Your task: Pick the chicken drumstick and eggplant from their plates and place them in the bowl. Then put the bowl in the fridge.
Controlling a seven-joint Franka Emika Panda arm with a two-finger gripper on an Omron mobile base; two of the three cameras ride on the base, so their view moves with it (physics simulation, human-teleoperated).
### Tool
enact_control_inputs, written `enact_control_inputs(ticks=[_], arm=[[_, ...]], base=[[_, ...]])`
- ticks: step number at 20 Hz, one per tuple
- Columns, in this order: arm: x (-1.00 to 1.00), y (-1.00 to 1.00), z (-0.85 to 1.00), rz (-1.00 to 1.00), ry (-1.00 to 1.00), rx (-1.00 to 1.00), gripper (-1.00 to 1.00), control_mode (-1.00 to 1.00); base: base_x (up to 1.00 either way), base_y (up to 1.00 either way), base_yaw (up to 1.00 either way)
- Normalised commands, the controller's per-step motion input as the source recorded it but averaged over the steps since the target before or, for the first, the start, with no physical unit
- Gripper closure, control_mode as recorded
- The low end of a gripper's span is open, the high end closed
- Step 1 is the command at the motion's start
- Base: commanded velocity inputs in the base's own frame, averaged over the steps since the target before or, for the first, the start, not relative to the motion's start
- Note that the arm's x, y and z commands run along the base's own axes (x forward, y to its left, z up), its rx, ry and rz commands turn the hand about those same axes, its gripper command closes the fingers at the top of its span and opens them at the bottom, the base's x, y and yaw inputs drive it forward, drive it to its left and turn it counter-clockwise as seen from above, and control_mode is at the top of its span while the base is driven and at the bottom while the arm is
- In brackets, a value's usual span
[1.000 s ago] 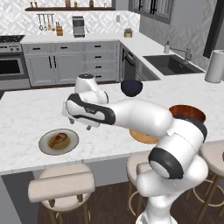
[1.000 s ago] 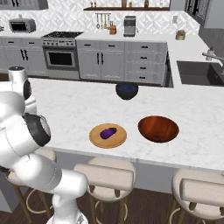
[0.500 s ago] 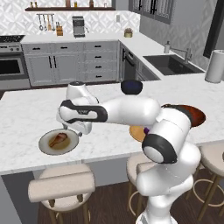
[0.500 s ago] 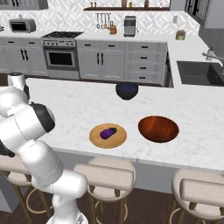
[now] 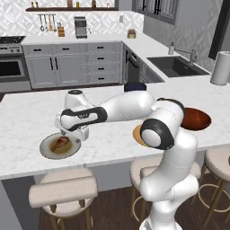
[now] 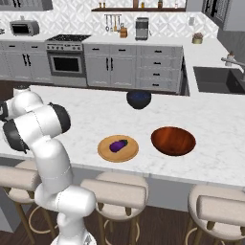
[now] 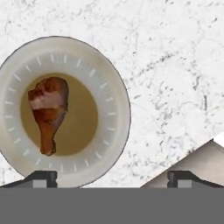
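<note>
Above the pale grey plate: the gripper (image 5: pixel 76 133) is held over the right edge of the plate, clear of it.
Fingers: the two dark fingertips (image 7: pixel 41 176) are spread wide, with nothing held between them.
Chicken drumstick: the chicken drumstick (image 7: pixel 48 112) is seen lying on the brownish centre of the pale grey plate (image 7: pixel 109 131), left of the midline between the tips in the hand view; it is not touched by either tip.
Counter: the pale grey plate is set near the front edge of the white marble counter (image 5: pixel 36 105), above a stool (image 5: pixel 63 188).
Eggplant: the eggplant (image 6: pixel 118 145) is seen resting on the wood-coloured plate (image 6: pixel 106 152), well apart from the gripper.
Bowl: the red-orange bowl (image 6: pixel 173 140) is placed just beside the wood-coloured plate, on its right in the right base view, and is seen empty.
Dark bowl: a navy-black bowl (image 6: pixel 139 99) is set further back on the counter.
</note>
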Motion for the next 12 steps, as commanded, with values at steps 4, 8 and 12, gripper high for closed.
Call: enact_control_inputs(ticks=[4, 8, 12], arm=[[0.45, 0.29, -0.08, 0.00, 0.00, 0.00, -1.00, -1.00], [0.13, 0.19, -0.11, 0.00, 0.00, -0.03, -1.00, -1.00], [0.15, 0.11, -0.28, 0.00, 0.03, -0.05, -1.00, -1.00]], base=[[0.00, 0.00, 0.00], [0.00, 0.00, 0.00], [0.00, 0.00, 0.00]])
